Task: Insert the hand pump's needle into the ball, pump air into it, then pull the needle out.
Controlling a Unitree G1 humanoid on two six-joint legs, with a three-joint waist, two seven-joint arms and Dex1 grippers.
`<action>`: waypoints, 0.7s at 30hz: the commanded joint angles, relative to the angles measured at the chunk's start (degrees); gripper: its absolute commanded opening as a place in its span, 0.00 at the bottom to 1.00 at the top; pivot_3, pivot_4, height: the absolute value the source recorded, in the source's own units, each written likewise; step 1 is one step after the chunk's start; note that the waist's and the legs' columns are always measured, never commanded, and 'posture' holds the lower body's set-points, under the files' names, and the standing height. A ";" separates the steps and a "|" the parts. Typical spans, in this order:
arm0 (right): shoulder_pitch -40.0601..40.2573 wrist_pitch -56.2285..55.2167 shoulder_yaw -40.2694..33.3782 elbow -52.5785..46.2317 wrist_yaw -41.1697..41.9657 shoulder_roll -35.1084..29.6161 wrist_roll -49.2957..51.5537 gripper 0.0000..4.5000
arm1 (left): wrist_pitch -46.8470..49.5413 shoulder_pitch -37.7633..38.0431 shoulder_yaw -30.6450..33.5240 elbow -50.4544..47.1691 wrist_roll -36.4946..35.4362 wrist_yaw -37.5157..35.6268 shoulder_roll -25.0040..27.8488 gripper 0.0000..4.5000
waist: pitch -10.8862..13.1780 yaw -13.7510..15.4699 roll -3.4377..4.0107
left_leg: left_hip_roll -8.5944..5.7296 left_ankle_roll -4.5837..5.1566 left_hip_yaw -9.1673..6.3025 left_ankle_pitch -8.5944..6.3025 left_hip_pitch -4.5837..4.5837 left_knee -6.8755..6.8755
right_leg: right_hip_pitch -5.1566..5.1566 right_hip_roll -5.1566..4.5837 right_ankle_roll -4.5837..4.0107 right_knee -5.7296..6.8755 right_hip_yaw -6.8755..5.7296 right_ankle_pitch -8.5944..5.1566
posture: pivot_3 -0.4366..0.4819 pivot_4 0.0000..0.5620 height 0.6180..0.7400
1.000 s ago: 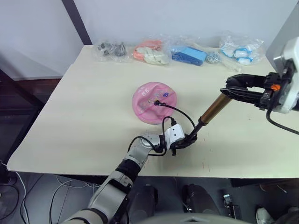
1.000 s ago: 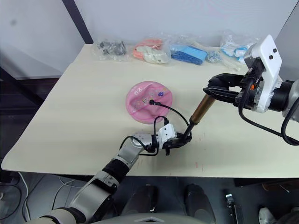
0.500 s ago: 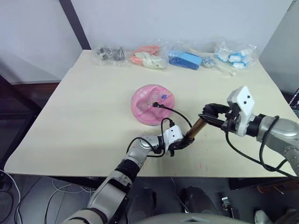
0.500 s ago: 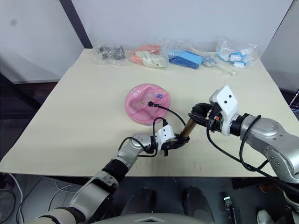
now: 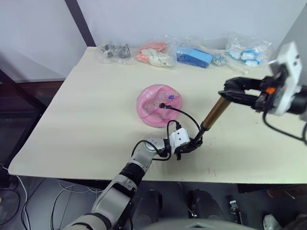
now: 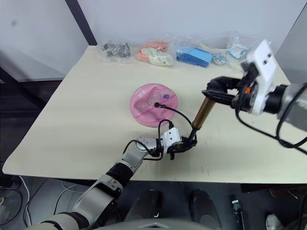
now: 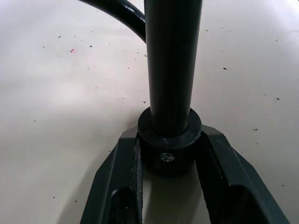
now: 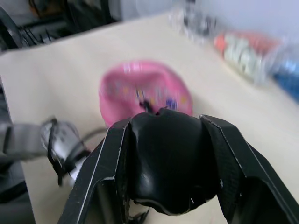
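The left hand clamps the base of the hand pump against the bench, bracing it, while the right hand grips its T-handle, apparently mid-stroke. The hose arcs to the needle, seated in the caved-in ball mid-bench. Clear bags of small parts line the far edge.

Since half a second ago the right pincer has risen, drawing the T-handle up out of the hand pump. The gold barrel, which showed only as a short stub below this pincer, now shows long beneath it.
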 commanded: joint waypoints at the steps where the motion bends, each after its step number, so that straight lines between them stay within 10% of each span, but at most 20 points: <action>1: -4.46 0.17 -5.10 1.13 -1.62 -3.00 4.70 0.37 | 1.52 1.38 -1.12 3.57 2.24 -0.15 1.09 0.24 | 0.01 0.01 -0.01 | 0.00 0.00 0.02 0.00 -0.08 0.01 | -0.05 0.00 0.00 0.00 -0.01 0.01 | 0.48 0.27 1.00; 21: 18.34 -18.82 34.05 8.07 5.14 17.14 -33.22 0.37 | 3.72 2.63 -0.73 -0.55 1.73 -0.03 2.14 0.24 | -1.02 -0.81 -0.67 | 0.20 0.00 0.01 0.00 0.72 -0.07 | 0.48 0.26 0.14 0.06 0.05 -0.21 | 0.48 0.27 1.00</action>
